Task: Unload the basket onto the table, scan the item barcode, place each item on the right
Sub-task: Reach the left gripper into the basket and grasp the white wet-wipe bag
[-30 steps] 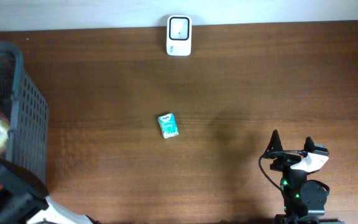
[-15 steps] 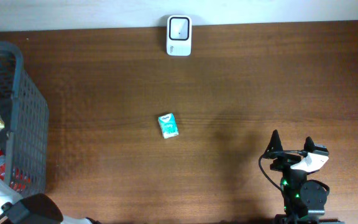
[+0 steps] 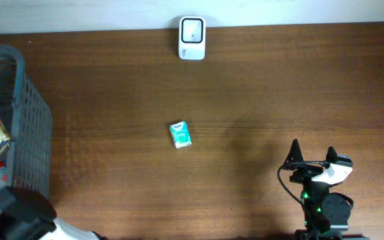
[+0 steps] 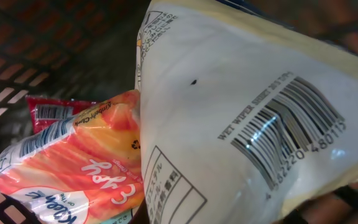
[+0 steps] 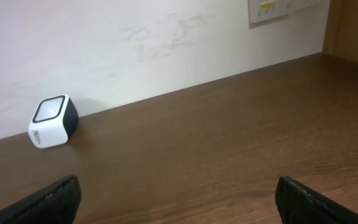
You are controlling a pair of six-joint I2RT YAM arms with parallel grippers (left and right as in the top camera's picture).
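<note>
Pickup stage, folks: left gripper is down in the basket (image 3: 35, 127), clenched on the wet-wipe pack. The wet-wipe pack (image 4: 241, 124) fills its camera, barcode showing. Right gripper (image 3: 312, 148) idles, jaws spread wide. Next, I reckon, that barcode must face the scanner (image 3: 192, 38).

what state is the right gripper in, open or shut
Open: the right gripper shows its two black fingertips far apart at the frame edges, only brown wooden table between them, nothing held.

Basket (image 3: 35, 127) cut by left edge (contents half hidden); packet (image 3: 180, 134) print illegible.
</note>
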